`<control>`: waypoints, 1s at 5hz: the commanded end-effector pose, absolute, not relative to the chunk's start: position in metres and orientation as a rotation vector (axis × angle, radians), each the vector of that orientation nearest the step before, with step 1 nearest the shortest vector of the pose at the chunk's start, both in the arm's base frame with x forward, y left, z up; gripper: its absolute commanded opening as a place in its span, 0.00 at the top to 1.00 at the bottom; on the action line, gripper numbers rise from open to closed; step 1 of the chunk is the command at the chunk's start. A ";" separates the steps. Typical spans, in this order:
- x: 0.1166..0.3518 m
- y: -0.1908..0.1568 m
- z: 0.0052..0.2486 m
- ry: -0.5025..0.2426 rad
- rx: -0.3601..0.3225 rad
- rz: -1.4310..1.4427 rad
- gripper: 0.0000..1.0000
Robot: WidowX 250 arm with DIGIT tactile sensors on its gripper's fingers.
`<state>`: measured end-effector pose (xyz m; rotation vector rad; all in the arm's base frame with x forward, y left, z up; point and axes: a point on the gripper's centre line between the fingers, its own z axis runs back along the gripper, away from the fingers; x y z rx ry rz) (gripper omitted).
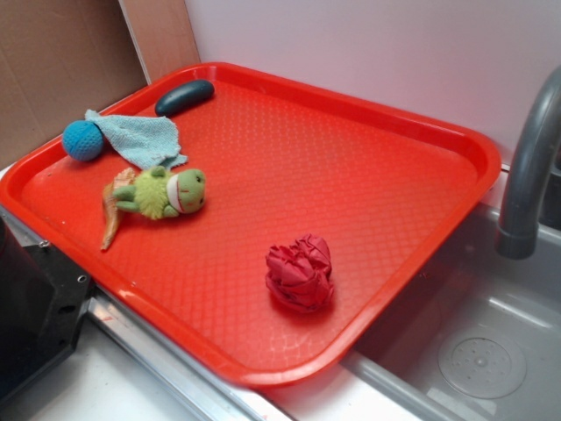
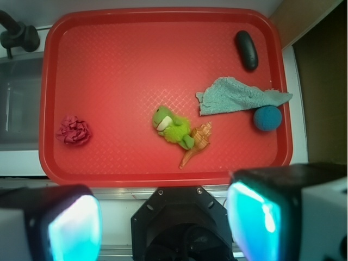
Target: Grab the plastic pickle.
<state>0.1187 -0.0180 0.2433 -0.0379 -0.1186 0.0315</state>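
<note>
While I'm hovering high over the near edge, the red tray is filling most of my wrist view, bridging counter and sink. Next down in size, the teal cloth is lying crumpled near the far right side, one corner draping onto the blue ball. The frog is sprawling mid-tray, the red wad sitting well apart by the sink. The pickle is lying alone in the far right corner, just beside the rim, free of the cloth. My gripper is hanging with fingers spread wide, holding nothing, probably for a clear look before reaching.
</note>
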 end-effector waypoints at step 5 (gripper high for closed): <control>0.229 0.096 0.133 -0.172 0.093 -0.046 0.00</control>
